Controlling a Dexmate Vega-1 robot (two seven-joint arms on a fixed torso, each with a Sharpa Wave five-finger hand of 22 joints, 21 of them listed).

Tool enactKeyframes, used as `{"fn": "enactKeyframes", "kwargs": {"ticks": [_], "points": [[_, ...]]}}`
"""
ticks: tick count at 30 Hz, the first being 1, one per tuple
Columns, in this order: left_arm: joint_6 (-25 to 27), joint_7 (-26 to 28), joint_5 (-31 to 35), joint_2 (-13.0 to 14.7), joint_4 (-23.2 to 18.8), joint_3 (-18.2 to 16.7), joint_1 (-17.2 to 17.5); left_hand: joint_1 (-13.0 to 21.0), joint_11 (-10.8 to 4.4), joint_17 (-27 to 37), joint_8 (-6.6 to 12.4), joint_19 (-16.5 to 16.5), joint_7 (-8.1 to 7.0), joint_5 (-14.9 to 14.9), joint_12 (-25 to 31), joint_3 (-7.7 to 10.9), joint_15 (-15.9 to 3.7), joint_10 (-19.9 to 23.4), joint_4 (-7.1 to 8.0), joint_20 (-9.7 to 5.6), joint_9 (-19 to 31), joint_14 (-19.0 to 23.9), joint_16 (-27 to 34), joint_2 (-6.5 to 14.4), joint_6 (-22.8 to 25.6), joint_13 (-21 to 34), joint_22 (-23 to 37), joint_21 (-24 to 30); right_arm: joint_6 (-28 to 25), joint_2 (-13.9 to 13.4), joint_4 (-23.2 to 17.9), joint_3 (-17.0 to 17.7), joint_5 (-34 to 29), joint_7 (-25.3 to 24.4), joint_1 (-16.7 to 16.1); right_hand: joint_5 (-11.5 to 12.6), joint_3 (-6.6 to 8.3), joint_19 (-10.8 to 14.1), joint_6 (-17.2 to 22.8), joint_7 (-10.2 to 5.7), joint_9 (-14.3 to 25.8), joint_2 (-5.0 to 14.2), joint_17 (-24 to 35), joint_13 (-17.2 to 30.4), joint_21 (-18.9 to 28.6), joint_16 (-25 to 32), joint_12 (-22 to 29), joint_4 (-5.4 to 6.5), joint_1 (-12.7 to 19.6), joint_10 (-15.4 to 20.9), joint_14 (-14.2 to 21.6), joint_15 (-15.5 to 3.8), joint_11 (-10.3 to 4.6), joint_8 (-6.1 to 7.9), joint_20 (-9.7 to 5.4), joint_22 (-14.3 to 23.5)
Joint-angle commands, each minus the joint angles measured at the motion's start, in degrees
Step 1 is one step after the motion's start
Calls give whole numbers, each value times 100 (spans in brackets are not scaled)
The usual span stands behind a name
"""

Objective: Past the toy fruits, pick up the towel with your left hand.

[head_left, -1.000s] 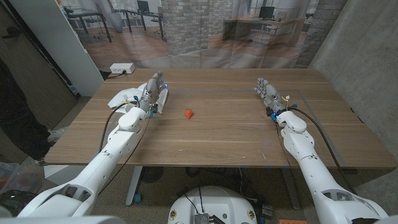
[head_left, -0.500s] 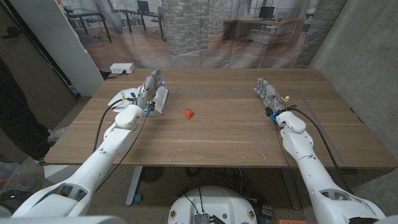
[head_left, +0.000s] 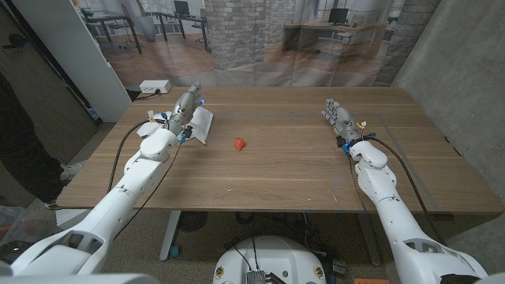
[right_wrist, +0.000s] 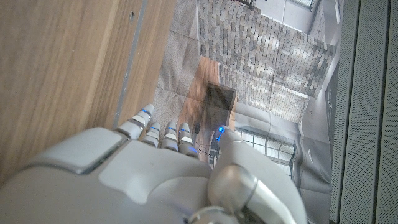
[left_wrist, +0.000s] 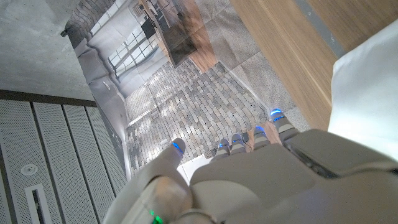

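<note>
- Overhead, in the head view, the towel (head_left: pixel 199 125) lies white on the bench (head_left: pixel 284 166) in the upper left of the frame, just beside the left hand (head_left: pixel 185 108), which reaches along its far side, drawing slowly upward; whether its fingers touch or hold the cloth I cannot tell.
- Right of the towel, a small red toy fruit (head_left: pixel 240 144) sits near the middle, apart from both hands.
- Meanwhile the right hand (head_left: pixel 338 117) waits at upper right, holding nothing.
- From the left wrist view, the left hand's fingers (left_wrist: pixel 236 144) reach out loosely apart, the towel (left_wrist: pixel 367 87) at right edge.
- From the right wrist view, the right hand (right_wrist: pixel 143 168) shows fingers side by side, the thumb apart.
</note>
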Motion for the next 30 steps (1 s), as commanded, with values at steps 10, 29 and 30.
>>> {"fn": "enactKeyframes", "kwargs": {"ticks": [10, 29, 30], "points": [[105, 39, 465, 324, -164, -46, -115, 109, 85, -2, -26, -10, -13, -39, -23, 47, 52, -167, -65, 72, 17, -247, -26, 265, 18, 19, 21, 2, 80, 56, 158, 4, -48, 9, 102, 32, 20, 62, 28, 45, 28, 54, 17, 33, 33, 11, 41, -28, 34, 25, -8, 18, 47, 35, -39, 14], [227, 97, 885, 658, -409, -146, -153, 180, 59, -2, -28, 12, -21, -94, -29, 91, 65, -142, -114, 75, 18, -222, -36, 266, 65, 19, 22, -1, 93, 84, 244, -13, -61, 13, 163, 31, 22, 64, 24, 45, 27, 53, 15, 33, 33, 10, 36, -42, 36, 21, -2, 24, 46, 34, -35, 14], [238, 94, 907, 680, -426, -151, -151, 186, 58, -2, -28, 0, -20, -97, -29, 95, 66, -139, -118, 77, 18, -227, -39, 269, 69, 19, 22, -7, 95, 83, 245, -15, -63, 15, 163, 31, 23, 66, 25, 46, 27, 53, 15, 32, 34, 10, 36, -43, 36, 23, -2, 23, 45, 34, -35, 14]]}}
